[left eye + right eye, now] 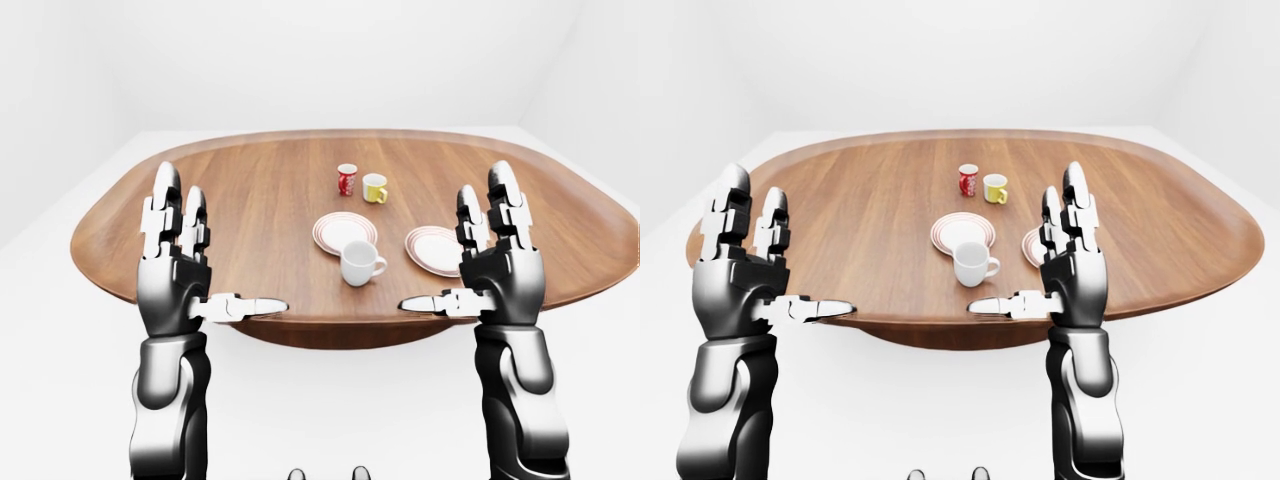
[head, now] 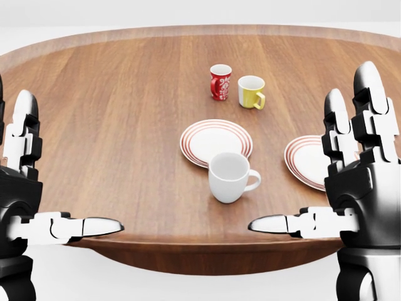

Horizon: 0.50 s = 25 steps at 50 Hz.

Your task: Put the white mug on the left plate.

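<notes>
White mug stands on the table just short of the left plate, between and beyond the empty, spread-fingered left hand and right hand; a careless reach could topple it.

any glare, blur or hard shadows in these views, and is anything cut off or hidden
Head view: sharp and evenly lit, no glare, only a soft shadow under the white mug; the right hand covers part of the right plate. Left-eye view: wider, whole table visible, both plates partly hidden. Right-eye view: right hand hides most of the right plate.
</notes>
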### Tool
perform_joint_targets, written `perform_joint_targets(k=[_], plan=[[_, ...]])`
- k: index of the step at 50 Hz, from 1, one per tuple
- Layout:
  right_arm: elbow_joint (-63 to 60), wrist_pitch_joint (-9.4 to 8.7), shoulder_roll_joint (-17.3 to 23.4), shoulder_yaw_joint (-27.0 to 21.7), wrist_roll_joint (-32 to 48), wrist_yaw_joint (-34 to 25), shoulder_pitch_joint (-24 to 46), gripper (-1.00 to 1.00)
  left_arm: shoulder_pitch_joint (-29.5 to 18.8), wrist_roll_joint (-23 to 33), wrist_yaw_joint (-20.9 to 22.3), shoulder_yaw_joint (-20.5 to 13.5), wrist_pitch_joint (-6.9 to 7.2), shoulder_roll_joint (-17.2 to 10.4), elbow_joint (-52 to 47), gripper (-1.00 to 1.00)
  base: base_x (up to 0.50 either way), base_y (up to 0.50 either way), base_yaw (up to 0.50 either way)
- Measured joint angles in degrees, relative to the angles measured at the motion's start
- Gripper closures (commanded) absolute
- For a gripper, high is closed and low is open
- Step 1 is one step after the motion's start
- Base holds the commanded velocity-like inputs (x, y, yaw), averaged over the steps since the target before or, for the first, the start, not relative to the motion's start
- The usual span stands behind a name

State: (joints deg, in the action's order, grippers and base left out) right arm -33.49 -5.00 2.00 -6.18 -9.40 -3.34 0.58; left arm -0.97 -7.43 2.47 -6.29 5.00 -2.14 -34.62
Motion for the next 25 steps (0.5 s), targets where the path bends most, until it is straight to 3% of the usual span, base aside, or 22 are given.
perform_joint_targets(k=[25], plan=[[-0.3,0.00,0.1,-0.6,-2.4,-0.4,-0.3,-1.00,0.1,0.1,-0.1,0.0,0.00,0.1,-0.2,-1.00,0.50,0.00,0.00]])
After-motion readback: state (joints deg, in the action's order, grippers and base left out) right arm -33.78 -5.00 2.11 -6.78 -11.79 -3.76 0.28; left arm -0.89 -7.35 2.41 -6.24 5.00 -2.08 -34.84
